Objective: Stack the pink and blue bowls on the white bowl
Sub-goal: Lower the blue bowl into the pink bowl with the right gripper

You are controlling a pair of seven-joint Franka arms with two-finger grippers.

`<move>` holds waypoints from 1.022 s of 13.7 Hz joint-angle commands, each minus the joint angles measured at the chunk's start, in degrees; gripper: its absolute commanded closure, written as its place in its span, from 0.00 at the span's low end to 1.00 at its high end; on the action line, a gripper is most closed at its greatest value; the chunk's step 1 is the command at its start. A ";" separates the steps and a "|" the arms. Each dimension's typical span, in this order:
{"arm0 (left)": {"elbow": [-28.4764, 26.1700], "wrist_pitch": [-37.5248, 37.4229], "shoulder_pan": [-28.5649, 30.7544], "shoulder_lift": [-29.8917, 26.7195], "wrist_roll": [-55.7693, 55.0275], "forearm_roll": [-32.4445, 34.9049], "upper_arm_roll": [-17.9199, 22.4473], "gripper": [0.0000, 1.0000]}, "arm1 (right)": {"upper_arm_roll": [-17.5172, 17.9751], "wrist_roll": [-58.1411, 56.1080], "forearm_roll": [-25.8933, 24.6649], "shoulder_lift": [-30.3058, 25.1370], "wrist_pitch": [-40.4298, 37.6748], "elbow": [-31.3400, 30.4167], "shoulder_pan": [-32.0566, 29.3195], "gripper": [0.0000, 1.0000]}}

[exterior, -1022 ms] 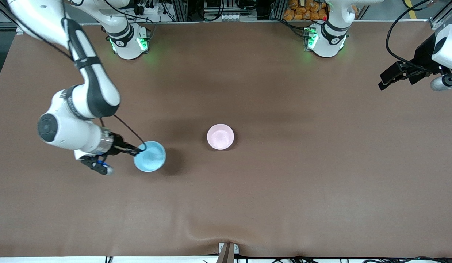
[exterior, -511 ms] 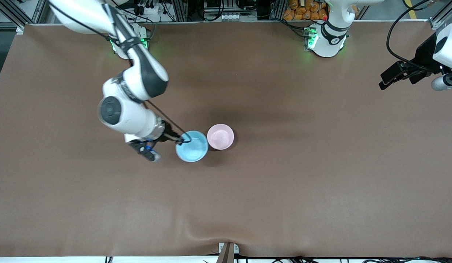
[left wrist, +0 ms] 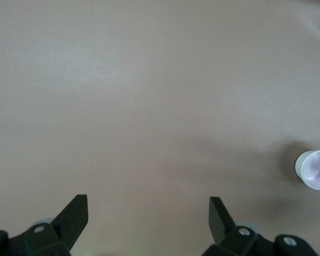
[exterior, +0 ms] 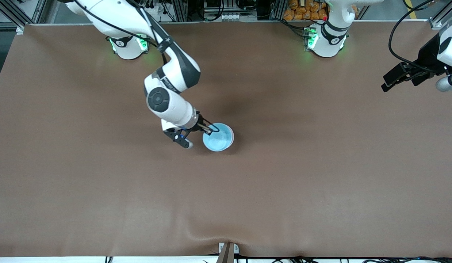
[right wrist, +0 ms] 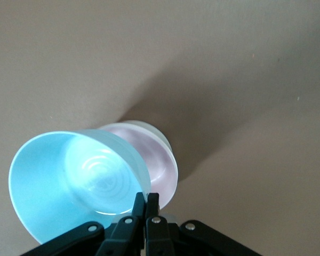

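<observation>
Here, the right pincer (exterior: 210, 128) is clamped on the blue bowl's (exterior: 218, 137) rim, directly over the pink bowl (right wrist: 160, 160). The left pincer (left wrist: 148, 217) waits spread wide, holding nothing, over the surface's (exterior: 321, 182) left-arm end.

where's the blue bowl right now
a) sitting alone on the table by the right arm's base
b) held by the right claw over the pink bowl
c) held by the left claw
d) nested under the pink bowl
b: the right claw is shut on the blue bowl's rim, holding it tilted over the pink bowl, which sits in a whitish bowl; the left claw is open, waiting at its end of the table.
</observation>
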 commanded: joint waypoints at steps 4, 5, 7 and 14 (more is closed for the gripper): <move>-0.45 0.48 1.76 0.38 3.39 0.40 -0.31 0.00 | -0.72 1.05 0.76 -0.66 4.32 -3.61 1.61 1.00; -0.54 0.48 1.76 0.56 3.75 0.14 -0.31 0.00 | -0.72 1.05 0.59 -0.58 4.32 -3.62 1.69 1.00; -0.54 0.13 1.76 0.47 4.36 0.14 -0.31 0.00 | -0.81 1.05 0.50 -0.31 4.41 -3.71 1.61 1.00; -0.45 -1.02 2.37 0.29 4.54 0.14 -0.31 0.00 | -0.98 1.05 -1.08 1.88 6.34 -3.71 2.05 1.00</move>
